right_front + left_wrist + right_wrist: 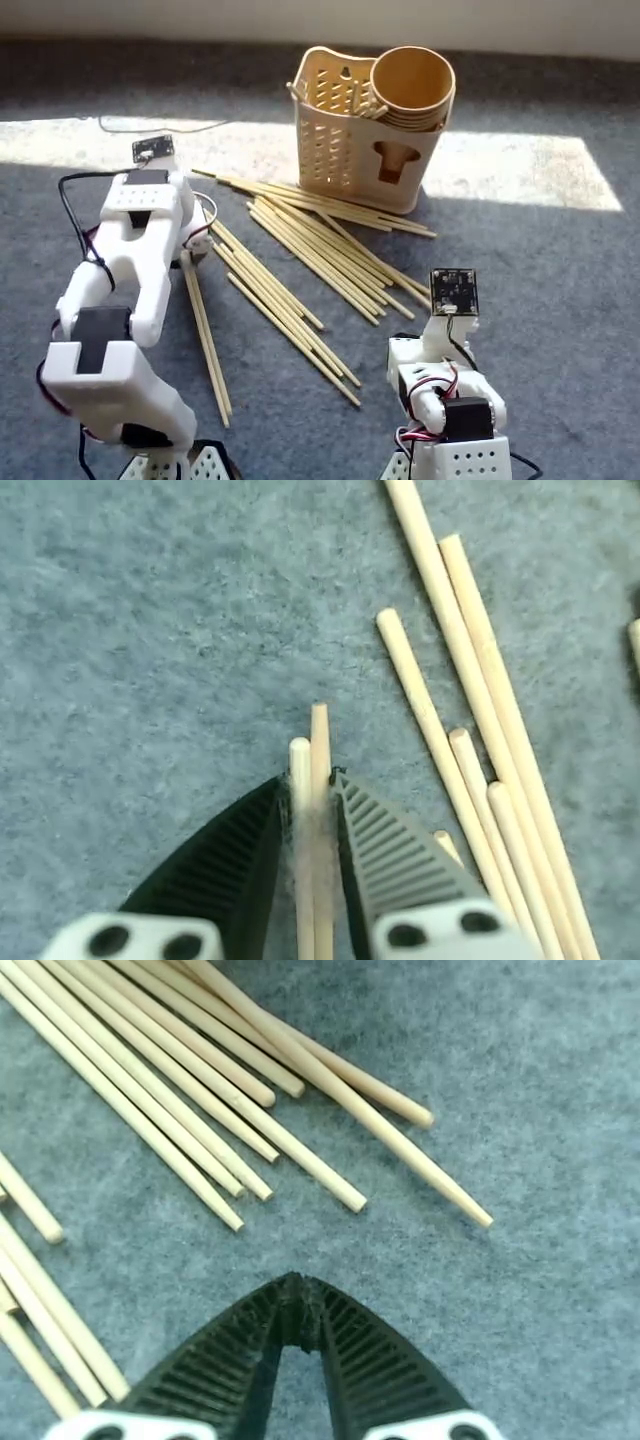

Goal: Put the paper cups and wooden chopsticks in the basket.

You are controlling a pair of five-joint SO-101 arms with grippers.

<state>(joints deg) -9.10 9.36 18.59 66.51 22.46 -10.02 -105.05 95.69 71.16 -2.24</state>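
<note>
Chopsticks first, on my far left: the left arm [130, 270] leans forward over the grey carpet [560, 300], and its left gripper [310, 780] is pressed low against the floor. In the left wrist view I see its jaws drawn almost together on a pair of chopsticks [320, 742], which lie side by side in the narrow gap, their ends poking just past the tips. From above, that pair [205, 340] runs back along the carpet beside the arm, towards its base.

Just right of it lie the loose chopsticks [320, 255], fanned out flat on the carpet in several overlapping bundles between the two arms. A few of them [480, 680] lie close beside the left gripper without touching it.

Behind the spread, centre-right, the basket [340, 160] stands upright at the edge of a sunlit band [520, 170]. The paper cups [412, 85] sit nested in one stack inside its right-hand compartment, mouth up. What look like chopstick ends rise in the compartment beside them, though I cannot be sure.

Furthest right, the right arm [445, 400] is folded near its base. The right gripper [300, 1305] has its jaws meeting at the tips with nothing between them, above bare carpet, and the nearest chopstick ends [350, 1200] lie a little ahead of it, apart from the jaws.
</note>
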